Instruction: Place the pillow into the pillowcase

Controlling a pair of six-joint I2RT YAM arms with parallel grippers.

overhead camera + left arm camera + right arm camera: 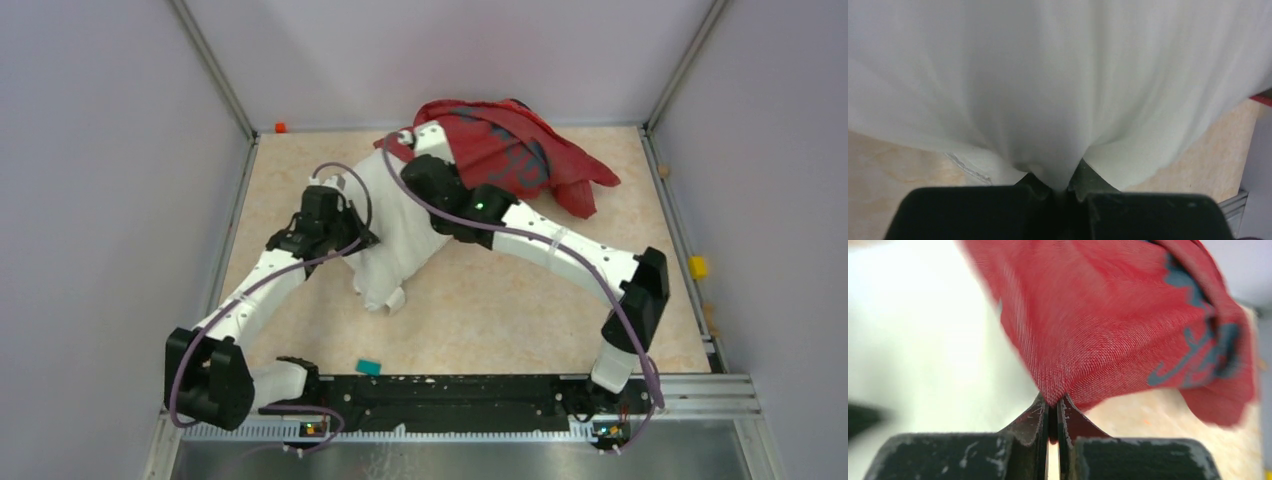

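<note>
Pillow [400, 235] on desk [520, 310]: your left fingers [1079, 179] are clamped on its white fabric; right fingers [1043, 415] are pinched shut on the red pillowcase [1108, 315] edge.

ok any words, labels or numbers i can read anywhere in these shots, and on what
No text can be read in any view.
pillowcase: dark blue print on the red cloth, too crumpled and blurred to make out as words.
pillow: plain white, no marks.
</note>
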